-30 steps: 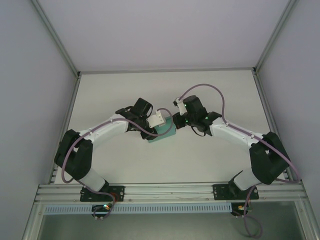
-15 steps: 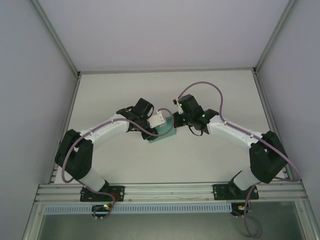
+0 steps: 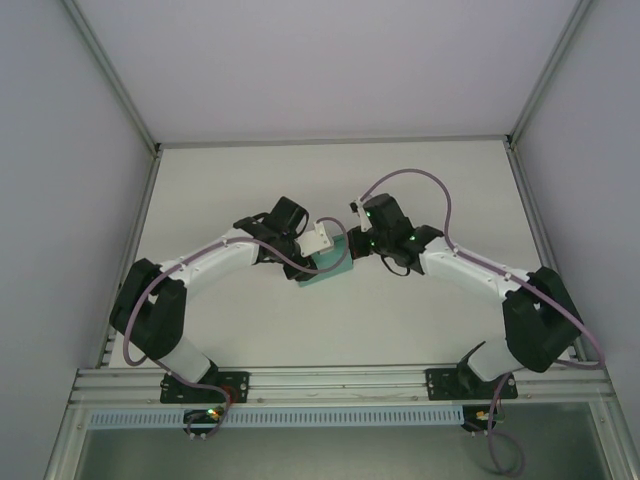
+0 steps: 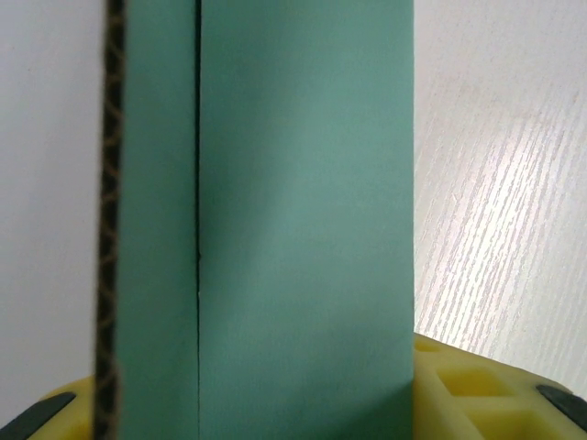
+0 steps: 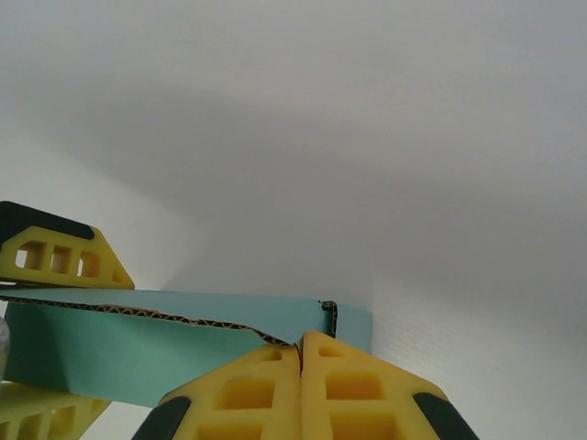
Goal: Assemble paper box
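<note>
Your left gripper [image 4: 266,401] pinches the paper box [image 4: 303,211] between its yellow fingers [image 4: 486,390], one at each side of the teal card. Your right gripper [image 5: 301,365] has its two fingers pressed together with the corrugated edge of the box pinched between their tips. In the top view you see the box near the middle of the table [image 3: 400,315], between the two wrists. Whether it rests on the table, you cannot tell.

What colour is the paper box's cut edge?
Dark brown, wavy corrugation, along the teal-green paper box; clearest in the left wrist view.
</note>
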Robot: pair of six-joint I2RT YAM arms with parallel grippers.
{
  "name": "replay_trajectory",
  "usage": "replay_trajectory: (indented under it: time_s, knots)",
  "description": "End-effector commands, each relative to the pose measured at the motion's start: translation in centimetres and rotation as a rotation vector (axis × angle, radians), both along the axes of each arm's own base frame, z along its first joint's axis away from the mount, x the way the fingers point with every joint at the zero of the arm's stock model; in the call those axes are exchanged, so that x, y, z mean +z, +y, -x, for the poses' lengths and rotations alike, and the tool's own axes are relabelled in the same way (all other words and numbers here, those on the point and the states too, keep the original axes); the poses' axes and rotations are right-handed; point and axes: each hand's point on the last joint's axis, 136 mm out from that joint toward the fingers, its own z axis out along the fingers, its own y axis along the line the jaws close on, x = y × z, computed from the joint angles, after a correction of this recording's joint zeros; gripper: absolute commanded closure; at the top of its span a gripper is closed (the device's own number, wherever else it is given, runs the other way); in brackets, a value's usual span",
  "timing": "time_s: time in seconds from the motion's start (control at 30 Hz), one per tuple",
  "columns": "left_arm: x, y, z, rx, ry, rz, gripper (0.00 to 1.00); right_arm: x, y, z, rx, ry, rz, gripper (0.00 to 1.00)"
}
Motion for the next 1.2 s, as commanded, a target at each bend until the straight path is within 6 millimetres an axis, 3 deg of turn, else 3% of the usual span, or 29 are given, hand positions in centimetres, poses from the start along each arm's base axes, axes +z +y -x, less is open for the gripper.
replay_trajectory:
  time_s: [0.0,0.3,0.6,0.93,1.0,1.17]
  knots:
    - [0.2,-0.8,0.1,-0.034,-0.006,0.016,0.54,-5.7,-2.2,2.5,0.012,0.107,0.152,1.00]
    - [0.5,-1.0,0.0,-0.022,-0.012,0.025,0.52,-8.1,-2.5,3.1,0.051,0.006,0.229,1.00]
    - [0.6,-1.0,-0.1,-0.028,-0.020,0.018,0.50,-5.5,-3.0,2.7,0.077,-0.060,0.283,1.00]
    - [2.4,-2.0,-0.2,-0.021,-0.094,0.031,0.14,-7.3,-1.6,3.3,0.076,-0.007,0.230,1.00]
    - [2.8,-1.9,-0.5,-0.005,-0.125,0.032,0.00,-7.4,-1.5,3.4,0.077,-0.007,0.242,1.00]
    - [5.0,-1.3,-1.4,0.091,-0.190,0.075,0.00,-7.2,-2.2,3.1,0.050,-0.002,0.296,1.00]
